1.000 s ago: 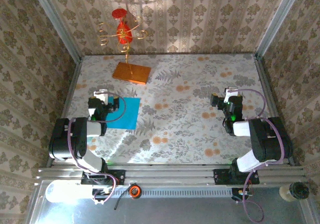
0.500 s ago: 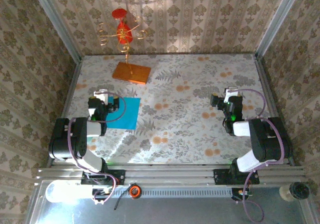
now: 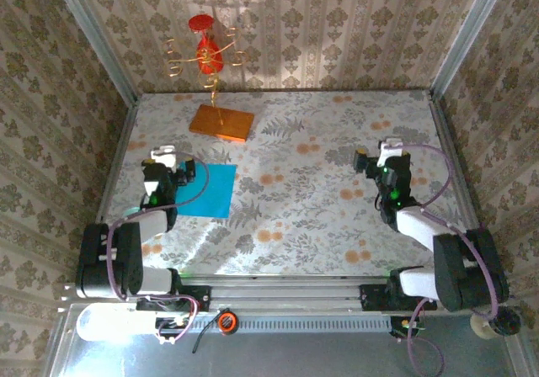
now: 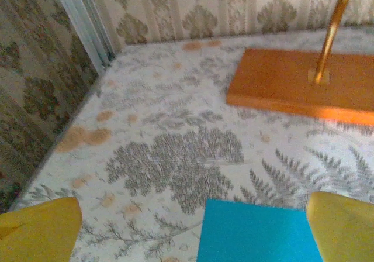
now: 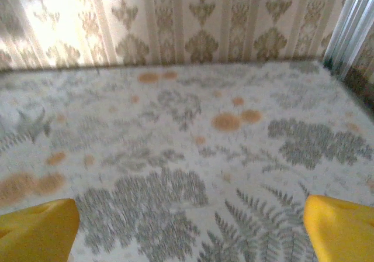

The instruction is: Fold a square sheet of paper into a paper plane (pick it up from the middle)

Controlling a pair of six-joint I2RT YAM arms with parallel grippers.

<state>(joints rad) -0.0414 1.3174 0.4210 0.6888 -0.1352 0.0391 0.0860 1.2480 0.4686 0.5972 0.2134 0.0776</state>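
Both arms just rose to start. Left gripper [image 3: 162, 163] and right gripper [image 3: 386, 160] gape empty; square sheet of paper [image 3: 209, 189] lies untouched by the tabletop [image 3: 320, 217] left edge.

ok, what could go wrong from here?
1. The blue paper lies flat on the table, and the open left claw sits at its left edge, not its middle; a pinch there could slide or crumple it.
2. The orange slab with its wire ornament stands just beyond the paper; a forward reach might knock it.

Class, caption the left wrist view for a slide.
Open left gripper framing a corner of the blue paper square, orange slab beyond.
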